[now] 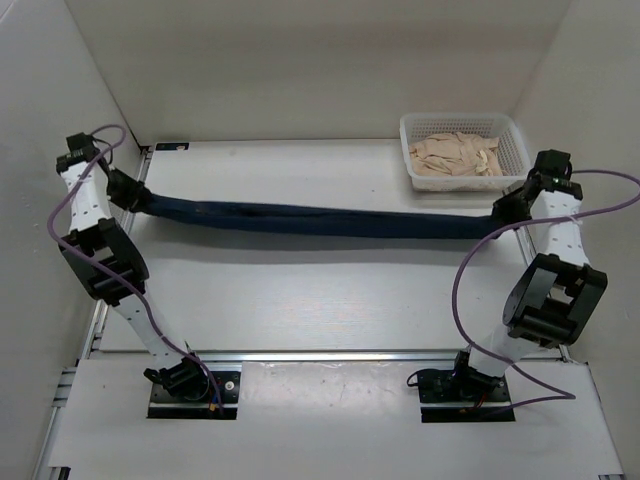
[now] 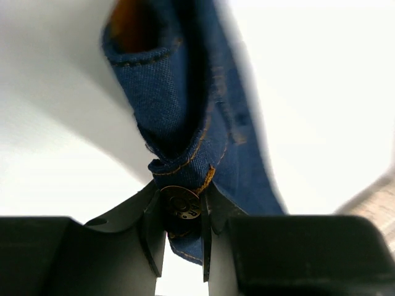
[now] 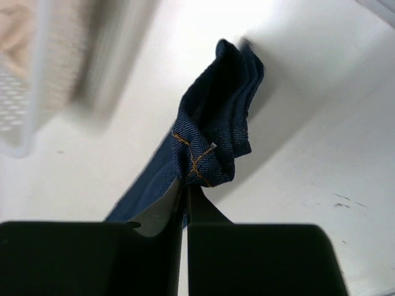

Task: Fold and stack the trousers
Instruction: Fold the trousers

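The trousers (image 1: 320,218) are held stretched lengthwise across the bench (image 1: 300,290), waistband pinched by the left claw (image 2: 182,216), hems by the right claw (image 3: 185,200).

White perforated basket (image 1: 452,117) at far right of white table (image 1: 300,290), crumpled beige cloth (image 1: 455,155) heaped inside it

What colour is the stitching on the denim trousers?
Orange-tan stitching on dark navy denim trousers; left wrist view.
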`<state>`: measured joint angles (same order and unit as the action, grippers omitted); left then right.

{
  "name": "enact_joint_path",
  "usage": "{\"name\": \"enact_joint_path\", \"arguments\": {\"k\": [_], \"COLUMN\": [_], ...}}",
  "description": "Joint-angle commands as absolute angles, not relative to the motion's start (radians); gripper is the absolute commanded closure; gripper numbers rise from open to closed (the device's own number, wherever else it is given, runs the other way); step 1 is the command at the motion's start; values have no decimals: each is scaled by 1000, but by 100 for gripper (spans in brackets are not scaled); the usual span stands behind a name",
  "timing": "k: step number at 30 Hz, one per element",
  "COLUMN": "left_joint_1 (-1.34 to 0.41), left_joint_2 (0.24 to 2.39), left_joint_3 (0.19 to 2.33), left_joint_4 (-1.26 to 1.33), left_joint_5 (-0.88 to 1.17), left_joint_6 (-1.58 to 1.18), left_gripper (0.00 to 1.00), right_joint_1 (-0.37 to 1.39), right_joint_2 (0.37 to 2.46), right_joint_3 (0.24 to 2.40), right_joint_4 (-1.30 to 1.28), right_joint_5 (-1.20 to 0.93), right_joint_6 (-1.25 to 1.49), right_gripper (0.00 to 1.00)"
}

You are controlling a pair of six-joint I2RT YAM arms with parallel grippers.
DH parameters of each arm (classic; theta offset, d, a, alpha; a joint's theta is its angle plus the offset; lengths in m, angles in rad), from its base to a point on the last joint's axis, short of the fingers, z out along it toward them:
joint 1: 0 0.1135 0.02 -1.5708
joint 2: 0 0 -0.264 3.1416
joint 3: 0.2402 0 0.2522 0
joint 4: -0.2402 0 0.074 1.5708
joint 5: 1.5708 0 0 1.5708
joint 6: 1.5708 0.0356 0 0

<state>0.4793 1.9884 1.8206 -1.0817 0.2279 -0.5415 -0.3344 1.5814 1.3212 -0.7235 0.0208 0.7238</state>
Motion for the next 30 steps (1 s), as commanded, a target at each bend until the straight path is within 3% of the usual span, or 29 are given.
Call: {"name": "enact_joint_path", "arguments": {"k": [1, 4, 8, 12, 18, 20, 21, 22, 23, 24, 28, 30], "left_joint_1": [491, 491, 491, 491, 529, 540, 551, 551, 551, 551, 540, 525], "left_joint_2": [2009, 2074, 2057, 1955, 1849, 1829, 1813, 1804, 1790, 1790, 1763, 1753], "left_joint_3": [2072, 2296, 2359, 2140, 1737, 1637, 1615, 1588, 1588, 1588, 1643, 1689], "left_joint_4": [-1061, -1127, -1140, -1047, -982, -982, -982, -982, -982, -992, -1035, -1063], "left_joint_5": [224, 251, 281, 279, 181, 146, 146, 135, 135, 135, 121, 78], "left_joint_6": [-541, -541, -551, -551, -515, -515, -515, -515, -505, -505, -485, -462], "left_gripper": [90, 90, 90, 90, 89, 69, 46, 30, 25, 16, 16, 19], "right_joint_1": [-360, -360, -360, -370, -391, -391, -391, -391, -391, -391, -391, -365], "right_joint_2": [1594, 1603, 1565, 1494, 1352, 1315, 1284, 1273, 1264, 1264, 1264, 1285], "right_joint_3": [1500, 1621, 1637, 1514, 1159, 1039, 1014, 997, 997, 1008, 1101, 1146], "right_joint_4": [-676, -719, -742, -730, -721, -721, -721, -721, -721, -732, -742, -733], "right_joint_5": [91, 81, 81, 91, 136, 155, 173, 202, 202, 202, 147, 126], "right_joint_6": [713, 723, 713, 713, 761, 775, 775, 775, 775, 761, 724, 692], "right_gripper": [100, 100, 100, 100, 100, 83, 68, 38, 29, 25, 23, 28]}}
